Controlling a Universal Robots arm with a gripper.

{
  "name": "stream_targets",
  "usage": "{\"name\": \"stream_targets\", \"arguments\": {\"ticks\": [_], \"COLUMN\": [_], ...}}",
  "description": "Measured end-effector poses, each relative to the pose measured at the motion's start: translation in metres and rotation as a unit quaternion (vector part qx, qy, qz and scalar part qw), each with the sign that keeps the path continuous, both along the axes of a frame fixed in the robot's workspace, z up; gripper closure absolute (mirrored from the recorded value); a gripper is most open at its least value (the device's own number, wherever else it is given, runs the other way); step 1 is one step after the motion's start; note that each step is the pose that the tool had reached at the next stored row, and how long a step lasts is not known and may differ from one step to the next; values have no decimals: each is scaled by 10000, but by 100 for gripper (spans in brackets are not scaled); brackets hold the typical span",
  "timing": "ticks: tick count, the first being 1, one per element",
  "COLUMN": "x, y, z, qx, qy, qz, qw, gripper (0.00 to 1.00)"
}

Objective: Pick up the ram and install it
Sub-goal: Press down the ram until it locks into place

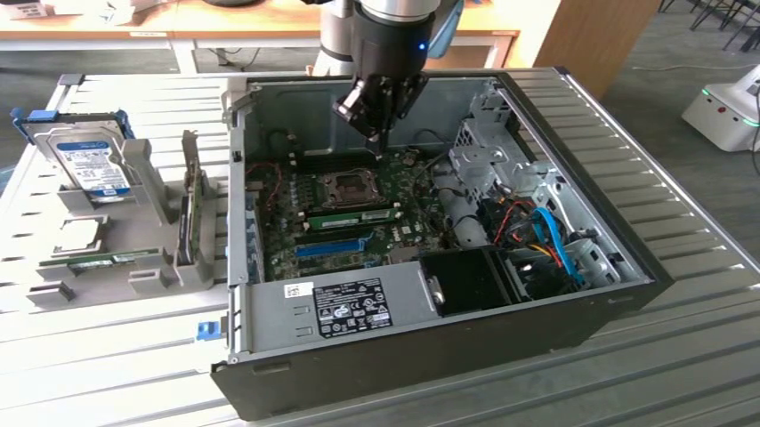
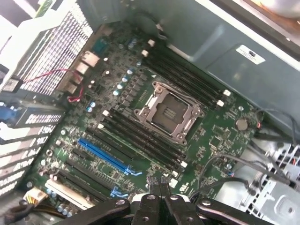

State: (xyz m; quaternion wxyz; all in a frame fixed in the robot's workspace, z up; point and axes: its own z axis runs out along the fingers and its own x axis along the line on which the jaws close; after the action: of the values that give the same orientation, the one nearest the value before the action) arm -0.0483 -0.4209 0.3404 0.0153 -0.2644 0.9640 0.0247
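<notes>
- Hand [image 1: 377, 133] hangs over the open computer case [image 1: 594, 311], above the far part of the motherboard [image 1: 356, 209]; its fingers [image 2: 159, 185] are pressed together with nothing between them.
- Processor socket [image 2: 166, 112] lies just below the fingertips in the exterior view, with dark memory slots on both sides of it.
- One ram stick [image 1: 359, 215] sits in a slot just on the near side of the socket, green with a pale label.
- Blue slot strip [image 2: 105, 154] runs beside the dark slots in the wrist view.
- Another ram stick [image 1: 113, 260] lies in a grey holder [image 1: 142, 280] on the surface [image 1: 107, 356], at the exterior view's left, well apart from the hand.
- Hard drive [image 1: 92, 160] stands in the same holder, farther back.
</notes>
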Motion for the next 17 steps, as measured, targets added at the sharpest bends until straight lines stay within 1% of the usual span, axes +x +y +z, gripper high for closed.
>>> {"name": "stream_targets", "arguments": {"ticks": [2,4,6,8,12,14,17], "x": [0,0,0,0,0,0,0], "y": [0,0,0,0,0,0,0], "z": [-2,-5,-7,-9,-12,-14,-16], "qx": [0,0,0,-1,0,0,1], "qy": [0,0,0,0,0,0,0], "qz": [-179,-367,-547,-727,-1090,-1266,-1517], "qw": [9998,9993,9985,9974,9940,9919,9884], "gripper": [89,89,89,89,89,89,89]}}
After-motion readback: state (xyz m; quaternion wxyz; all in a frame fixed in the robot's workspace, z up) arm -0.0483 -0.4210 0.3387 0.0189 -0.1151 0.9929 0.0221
